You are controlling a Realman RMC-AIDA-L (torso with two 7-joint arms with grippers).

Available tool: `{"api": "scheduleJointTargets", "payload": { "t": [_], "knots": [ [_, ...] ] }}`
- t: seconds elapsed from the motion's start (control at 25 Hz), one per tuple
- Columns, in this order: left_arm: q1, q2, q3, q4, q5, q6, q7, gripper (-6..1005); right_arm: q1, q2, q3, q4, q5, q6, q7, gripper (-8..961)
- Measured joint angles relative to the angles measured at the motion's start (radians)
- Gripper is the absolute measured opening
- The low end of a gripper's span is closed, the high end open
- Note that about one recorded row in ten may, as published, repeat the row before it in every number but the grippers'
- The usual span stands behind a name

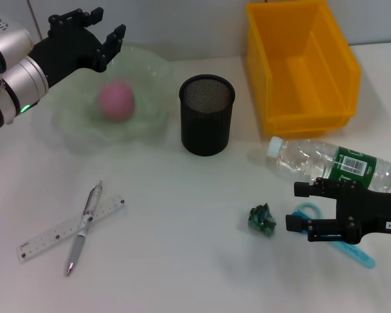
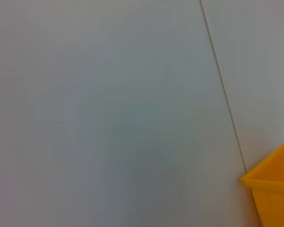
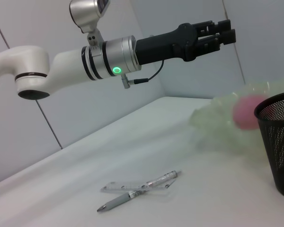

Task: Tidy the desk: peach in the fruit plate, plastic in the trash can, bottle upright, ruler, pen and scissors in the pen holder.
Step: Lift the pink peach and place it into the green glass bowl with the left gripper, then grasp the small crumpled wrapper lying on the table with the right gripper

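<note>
The pink peach [image 1: 115,99] lies in the pale green fruit plate [image 1: 150,120]; both also show in the right wrist view, peach [image 3: 248,111] and plate [image 3: 213,118]. My left gripper [image 1: 99,27] hangs open and empty just above the plate's far rim. The black mesh pen holder [image 1: 207,114] stands mid-table. The ruler [image 1: 72,228] and pen [image 1: 85,225] lie crossed at the front left. A clear bottle [image 1: 332,163] lies on its side at the right. The crumpled green plastic [image 1: 262,219] sits beside my open right gripper [image 1: 300,207], which is over the blue scissors [image 1: 353,252].
A yellow bin [image 1: 302,65] stands at the back right, its corner [image 2: 274,189] also showing in the left wrist view against a grey wall. The right wrist view shows the left arm [image 3: 109,59] reaching over the plate.
</note>
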Motion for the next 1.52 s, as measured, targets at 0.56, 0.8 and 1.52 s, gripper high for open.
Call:
{"api": "scheduleJointTargets", "payload": {
  "t": [0.56,0.8,1.52],
  "knots": [
    [0.153,0.014,0.045,0.110,0.087,0.345,-0.199,536,-0.010,0.000,0.012,-0.007,0.007,-0.008,0.000,841],
    [0.226,0.015,0.062,0.165,0.181,0.502,-0.274,679,-0.024,0.000,0.015,-0.055,0.039,-0.036,0.046,841],
    [0.337,0.007,0.101,0.037,0.231,0.595,-0.158,821,0.123,-0.039,-0.333,-0.770,-0.128,-0.207,0.974,840]
  ]
}}
